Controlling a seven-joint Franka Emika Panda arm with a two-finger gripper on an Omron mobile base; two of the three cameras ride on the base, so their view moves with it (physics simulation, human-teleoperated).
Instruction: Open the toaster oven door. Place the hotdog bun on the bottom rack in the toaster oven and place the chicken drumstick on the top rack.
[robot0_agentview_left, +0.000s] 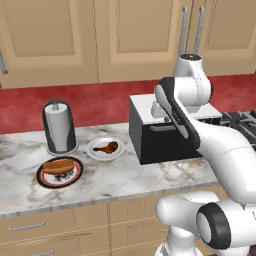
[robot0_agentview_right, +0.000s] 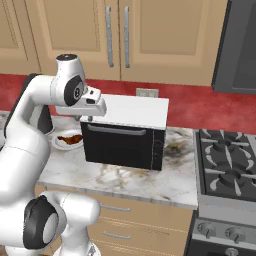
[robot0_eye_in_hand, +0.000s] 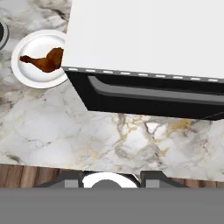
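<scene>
the toaster oven door (robot0_agentview_right: 122, 145) is shut, its handle (robot0_eye_in_hand: 153, 92) facing the counter edge. the gripper (robot0_agentview_right: 95, 111) hovers above the oven's front corner, likely lining up on the handle; i cannot tell how its jaws stand. chicken drumstick (robot0_agentview_left: 106, 147) and hotdog bun (robot0_agentview_left: 58, 166) wait on plates nearby.

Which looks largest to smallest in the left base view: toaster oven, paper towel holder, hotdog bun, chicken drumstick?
1. toaster oven
2. paper towel holder
3. hotdog bun
4. chicken drumstick

The bun lies nearer the camera than the drumstick, so those last two are less certain.
</scene>
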